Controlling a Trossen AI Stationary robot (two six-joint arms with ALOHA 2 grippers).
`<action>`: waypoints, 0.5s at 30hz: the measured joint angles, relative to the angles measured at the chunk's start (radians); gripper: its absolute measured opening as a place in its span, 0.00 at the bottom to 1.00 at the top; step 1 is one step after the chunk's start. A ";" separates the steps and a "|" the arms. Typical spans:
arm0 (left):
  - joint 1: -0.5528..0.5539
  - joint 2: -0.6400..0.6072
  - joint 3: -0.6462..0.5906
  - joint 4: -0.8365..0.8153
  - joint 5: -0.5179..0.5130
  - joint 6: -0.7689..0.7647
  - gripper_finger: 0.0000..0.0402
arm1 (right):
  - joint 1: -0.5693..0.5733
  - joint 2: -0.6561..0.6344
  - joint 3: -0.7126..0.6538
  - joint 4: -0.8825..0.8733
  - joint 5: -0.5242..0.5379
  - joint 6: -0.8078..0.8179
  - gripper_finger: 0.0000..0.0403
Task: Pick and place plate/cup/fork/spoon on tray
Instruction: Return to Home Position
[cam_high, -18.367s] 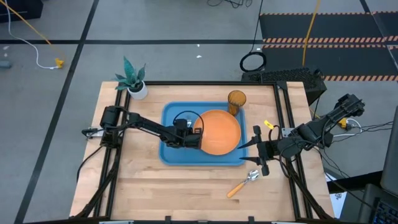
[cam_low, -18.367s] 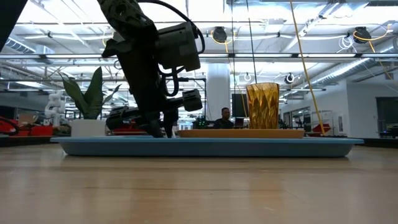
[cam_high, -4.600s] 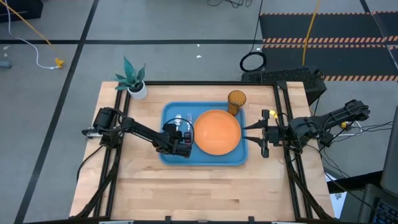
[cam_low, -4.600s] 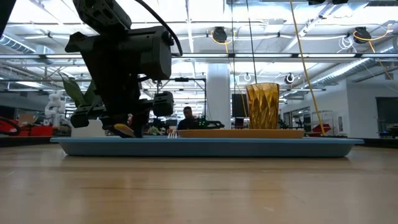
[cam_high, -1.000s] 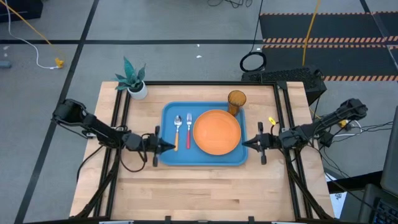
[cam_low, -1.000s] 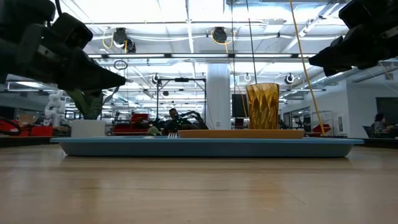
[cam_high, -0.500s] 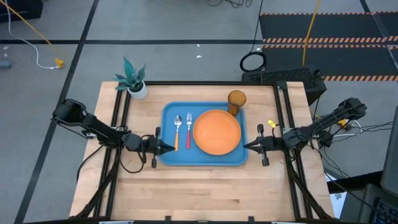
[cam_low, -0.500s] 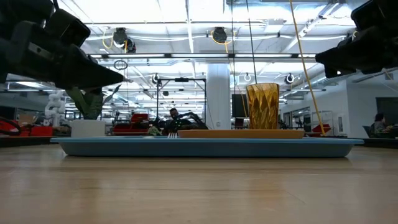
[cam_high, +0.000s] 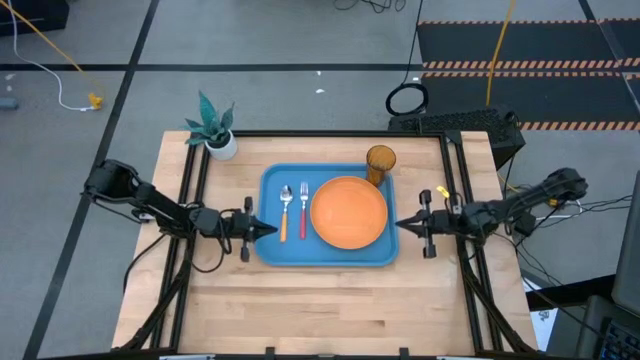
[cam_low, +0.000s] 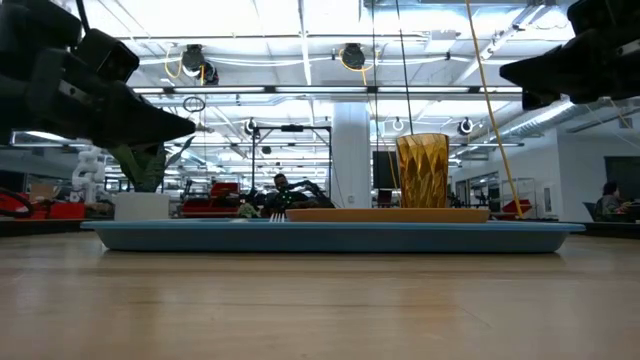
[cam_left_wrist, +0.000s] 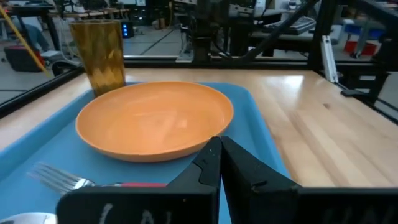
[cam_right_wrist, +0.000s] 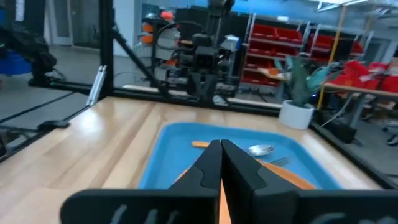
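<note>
The big blue plastic tray (cam_high: 330, 255) sits in the middle of the high view, on the wooden counter (cam_high: 320, 300). All four things lie on it. The round flat orange plastic plate (cam_high: 348, 212) is in the right half. The small see-through amber cup (cam_high: 380, 160) stands at the tray's upper right corner, just beside the plate. The little fork with the red handle (cam_high: 303, 205) lies just left of the plate. The little spoon with the orange handle (cam_high: 285, 208) lies left of the fork. Both point up and down in the picture, heads toward the top.

The left arm (cam_high: 160, 212) comes in from the left. The left jaws are pressed together, holding nothing, at the tray's left rim, nearest the spoon. The right arm (cam_high: 510, 208) comes in from the right. The right jaws are pressed together too, at the right rim, nearest the plate.

I think the job is done. Each arm only needs to pull back, away from the tray.
</note>
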 joint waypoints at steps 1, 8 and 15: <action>0.000 0.000 0.000 0.000 0.010 -0.001 0.03 | -0.009 -0.020 0.000 -0.012 -0.001 -0.004 0.00; 0.000 0.000 0.000 0.011 0.066 0.009 0.03 | -0.069 -0.156 -0.002 -0.134 -0.096 -0.002 0.00; 0.002 -0.001 0.000 0.019 0.068 0.030 0.01 | -0.082 -0.260 -0.002 -0.211 -0.105 0.002 0.00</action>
